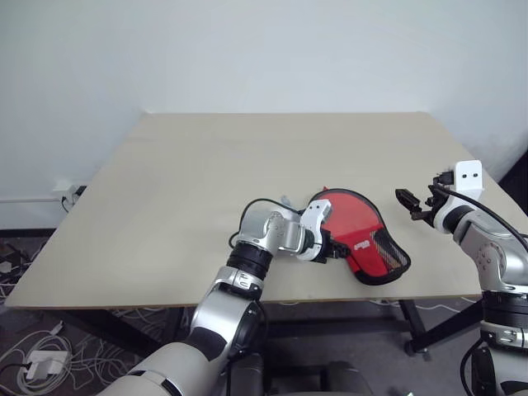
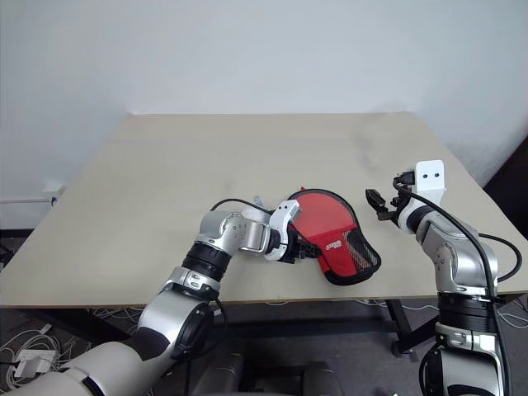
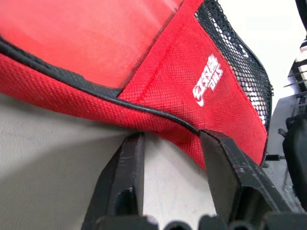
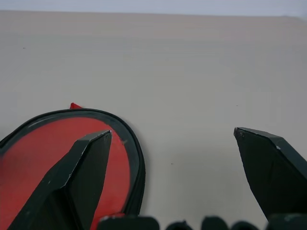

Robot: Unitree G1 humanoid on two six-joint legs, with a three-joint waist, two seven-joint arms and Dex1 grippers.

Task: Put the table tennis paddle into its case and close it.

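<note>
Left eye view is showing one case (image 1: 367,239) lying flat on the tan table (image 1: 206,181), near the table's front edge and toward its right half. The case is sitting with its round end pointing toward the back edge and its narrow mesh-panelled end reaching toward the front right. Inside the case one table tennis paddle (image 1: 351,213) is resting: its red rubber face is showing within the black rim at the round end, while the red outer flap with the white logo and the black mesh is covering the narrower end. The handle cannot be made out. The rim at the round end is lying open, so the case is not closed.

Two grippers are working over the surface. The left gripper (image 1: 332,247) is reaching in from the case's left side, and in the left wrist view its two black fingers (image 3: 122,184) are standing partly apart at the red fabric edge of the case, one fingertip touching the fabric just below the black piping; whether they are pinching it cannot be told. The right gripper (image 1: 410,202) is hovering just to the right of the case, apart from it, with its fingers (image 4: 79,179) spread wide and holding nothing.
</note>
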